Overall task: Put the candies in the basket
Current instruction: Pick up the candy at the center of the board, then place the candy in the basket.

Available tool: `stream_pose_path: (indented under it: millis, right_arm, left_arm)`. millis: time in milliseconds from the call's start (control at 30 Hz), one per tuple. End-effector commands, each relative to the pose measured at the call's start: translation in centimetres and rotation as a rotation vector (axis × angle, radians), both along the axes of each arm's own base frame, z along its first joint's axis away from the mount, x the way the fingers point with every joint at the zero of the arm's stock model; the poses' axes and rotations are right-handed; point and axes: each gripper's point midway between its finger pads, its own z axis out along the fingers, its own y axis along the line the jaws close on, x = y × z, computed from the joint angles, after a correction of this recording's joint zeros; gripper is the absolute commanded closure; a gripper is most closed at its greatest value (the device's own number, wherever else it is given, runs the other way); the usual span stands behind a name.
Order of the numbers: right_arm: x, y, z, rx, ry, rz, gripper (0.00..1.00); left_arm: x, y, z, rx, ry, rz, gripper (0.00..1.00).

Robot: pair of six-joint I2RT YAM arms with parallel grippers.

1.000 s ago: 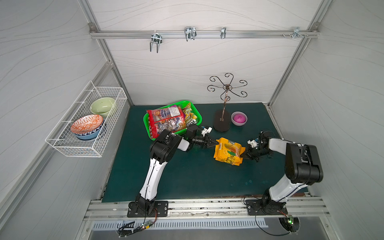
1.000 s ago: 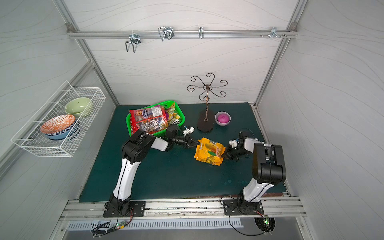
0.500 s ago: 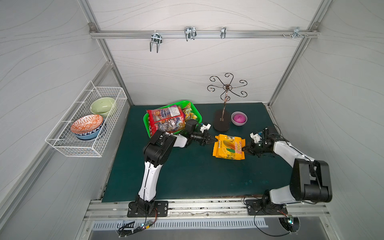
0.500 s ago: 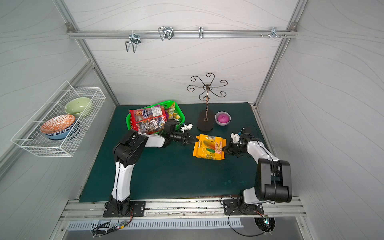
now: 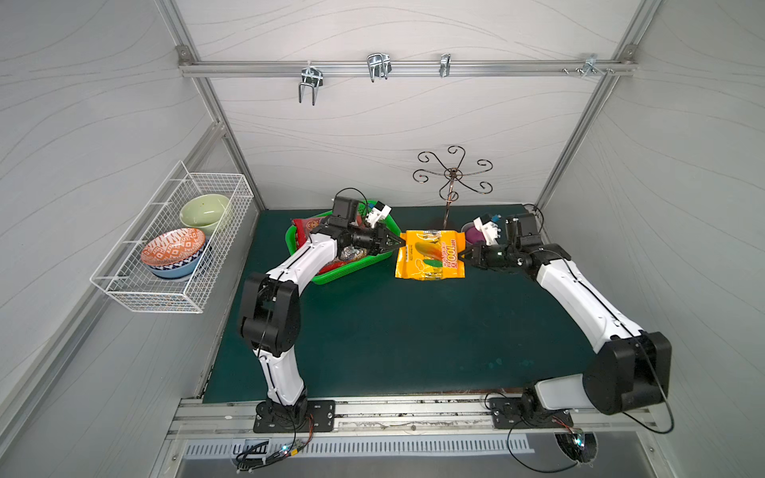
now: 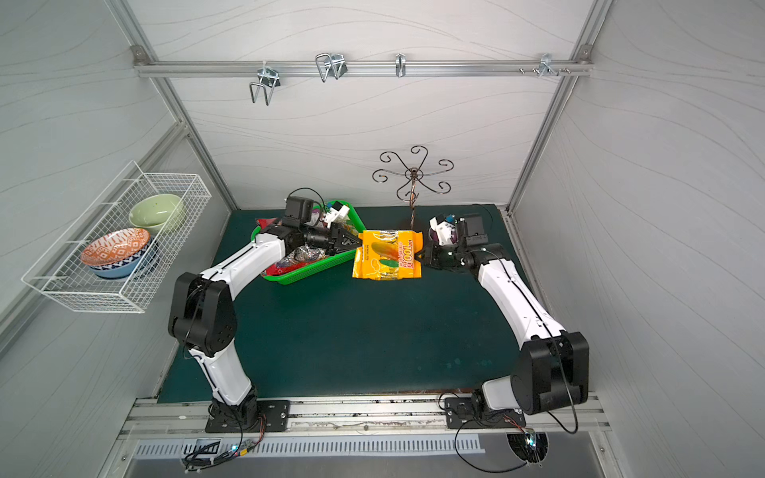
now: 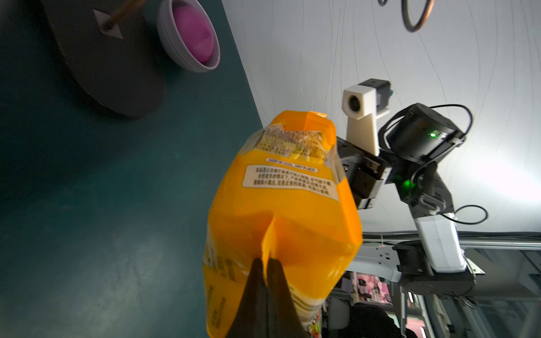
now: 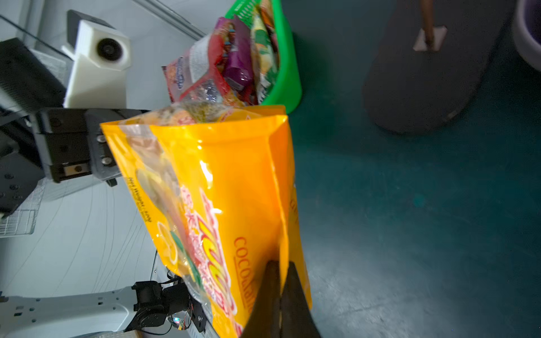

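Since a moment ago, your arms have raised the bag [image 5: 428, 254] off the bench [image 5: 393, 331]. Left gripper [image 5: 399, 241] and right gripper [image 5: 463, 256] each pinch one end, clamped tight. It hangs just beside the basket [image 5: 343, 274] of candies [image 8: 234, 58], with the stand [image 5: 452, 182] and bowl [image 7: 190, 35] close behind.

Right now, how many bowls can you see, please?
3: pale green bowl and orange-patterned bowl in the white wire basket; small purple bowl on the mat. Others may be stacked.
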Motion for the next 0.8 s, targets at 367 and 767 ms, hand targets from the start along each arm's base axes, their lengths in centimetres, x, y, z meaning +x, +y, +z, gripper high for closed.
stream_pose_path:
  millis: [367, 767]
  right_arm:
    - [4.2, 11.7, 2.5, -0.076, -0.197, 0.174, 1.0]
    - [11.6, 17.4, 0.4, -0.08, -0.241, 0.166, 1.0]
  left_arm:
    - [0.5, 11.2, 1.8, 0.223, -0.167, 0.254, 1.0]
    - [4.6, 15.9, 1.1, 0.352, -0.263, 0.371, 1.0]
